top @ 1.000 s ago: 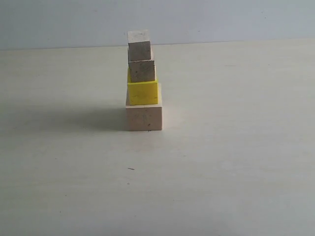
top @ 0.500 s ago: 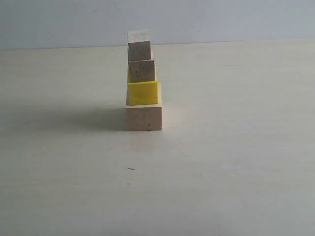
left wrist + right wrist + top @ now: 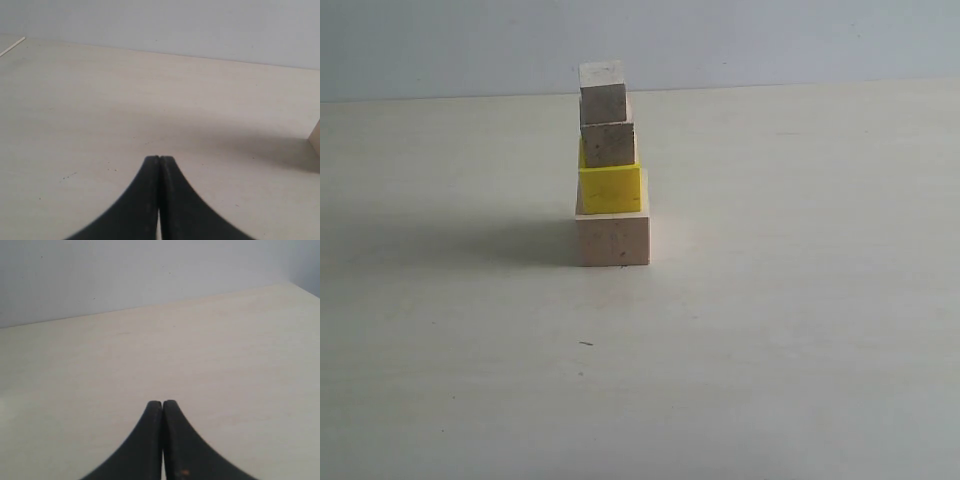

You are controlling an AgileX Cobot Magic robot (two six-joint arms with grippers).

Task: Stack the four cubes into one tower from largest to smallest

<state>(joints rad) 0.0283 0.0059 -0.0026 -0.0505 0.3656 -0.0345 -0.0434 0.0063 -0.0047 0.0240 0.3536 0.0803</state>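
The tower stands left of centre on the table in the exterior view: the large pale wood cube [image 3: 612, 240] at the bottom, the yellow cube [image 3: 610, 188] on it, the medium wood cube [image 3: 609, 145] above, the small wood cube [image 3: 602, 94] on top. Neither arm shows in that view. My left gripper [image 3: 159, 158] is shut on nothing above bare table; an edge of the large cube [image 3: 315, 137] peeks in at that view's border. My right gripper [image 3: 162, 402] is also shut on nothing, with no cube in its view.
The pale table [image 3: 790, 330] spreads around the tower, whose shadow [image 3: 470, 243] falls to its left. A plain wall [image 3: 770, 40] rises behind the table's far edge.
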